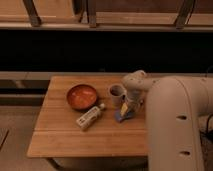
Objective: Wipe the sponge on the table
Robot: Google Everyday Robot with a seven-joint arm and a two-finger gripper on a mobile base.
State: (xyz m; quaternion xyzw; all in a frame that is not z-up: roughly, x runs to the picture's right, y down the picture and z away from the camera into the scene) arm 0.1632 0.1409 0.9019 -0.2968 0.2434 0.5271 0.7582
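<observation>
The light-blue sponge (121, 117) lies flat on the wooden table (60, 140), right of the middle. My gripper (128, 109) comes down onto it from above, shut on the sponge, with its tips pressing the sponge's right part. The pale arm reaches in from the right and hides the table's right edge.
An orange bowl (81, 96) stands left of the middle. A white oblong package (89, 117) lies in front of it, tilted. A small grey cup (116, 93) stands just behind the sponge, close to the gripper. The table's front edge is near the picture's bottom.
</observation>
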